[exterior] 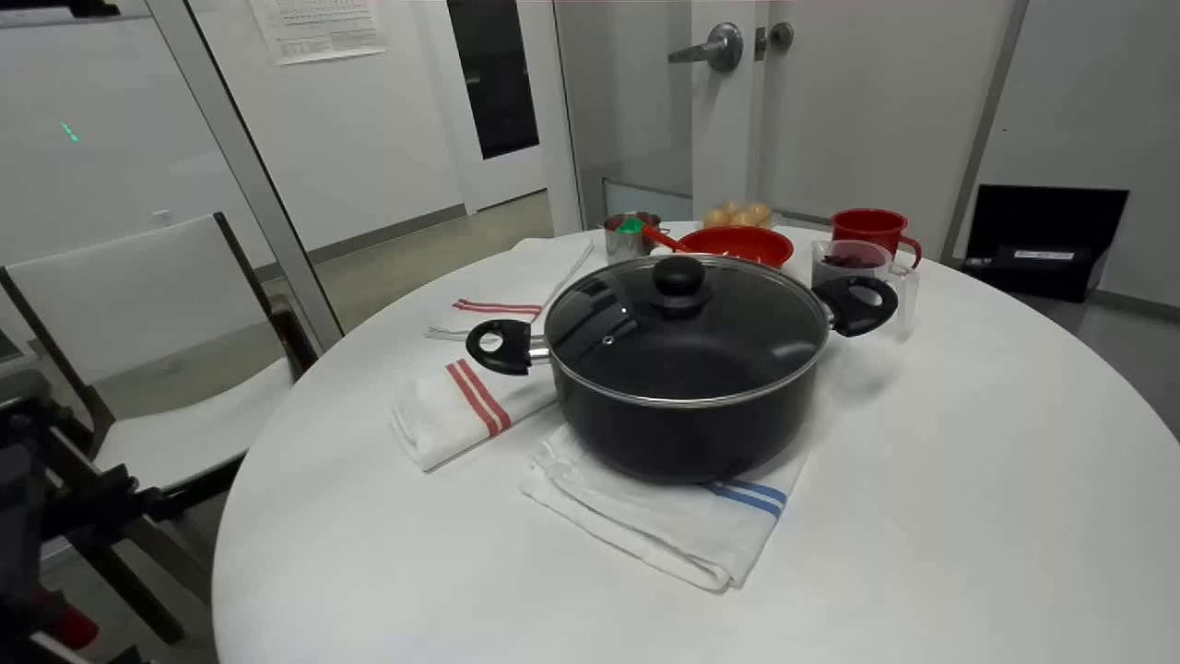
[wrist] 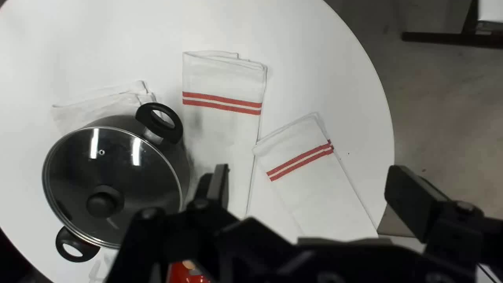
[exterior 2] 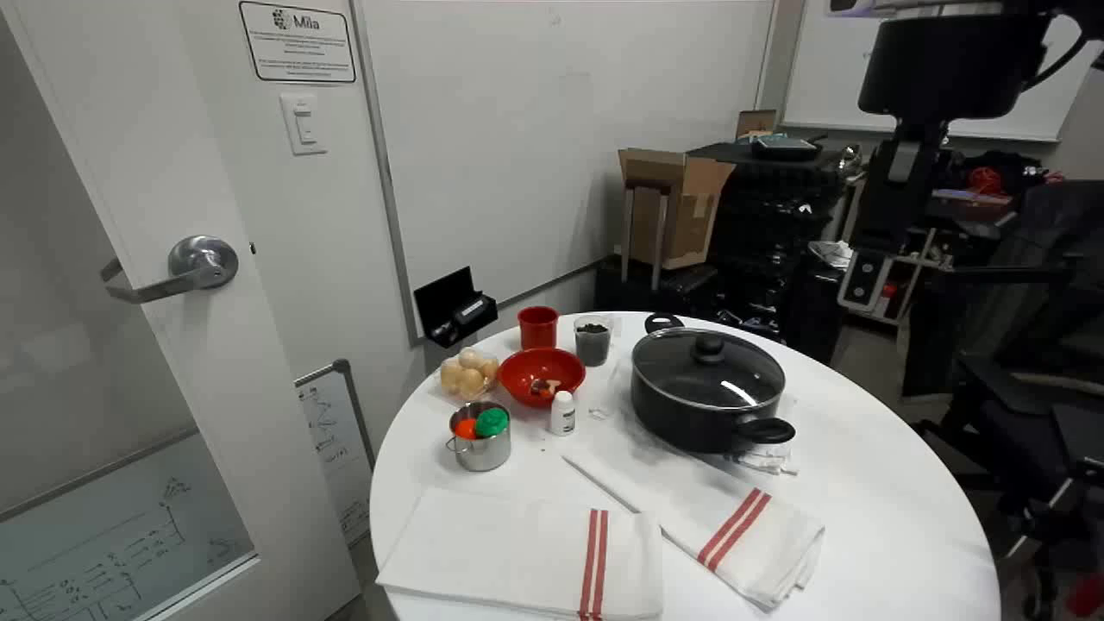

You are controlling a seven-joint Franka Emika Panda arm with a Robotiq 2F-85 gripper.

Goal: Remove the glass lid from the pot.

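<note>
Knob, round and black (wrist: 101, 204), sits outside the nearer finger (wrist: 219, 184) in the wrist view, crowning the round, clear glass lid with a metal rim (wrist: 122, 169). That lid covers the large, wide black pot (wrist: 180, 165). And here's the crux: the black two-fingered gripper (wrist: 308, 188) isn't over the pot at all! Its gap looks down on folded white cloths with red stripes (wrist: 314, 196) beside the pot, so the coming move should go sideways, potward, picture-left, before any descent. Fingers spread wide, holding nothing, touching nothing. No long axis on that knob, so the angle matters little, but watch the pot's two short black handles (wrist: 161, 122): one juts out on the cloths' side, and a low approach could catch it.

Over to an exterior view: lid seated evenly on the pot (exterior: 682, 443), knob standing proud above its rim, a folded white cloth with blue stripes (exterior: 664, 535) partly under the pot. No gripper I can make out.

And in an exterior view, lid (exterior 2: 703, 379) on, gripper hanging well apart from the pot, picture-right, apparently higher than the lid. Finger spread? Can't tell from that angle. Lifting hasn't begun, I'd judge; this is approach.
</note>
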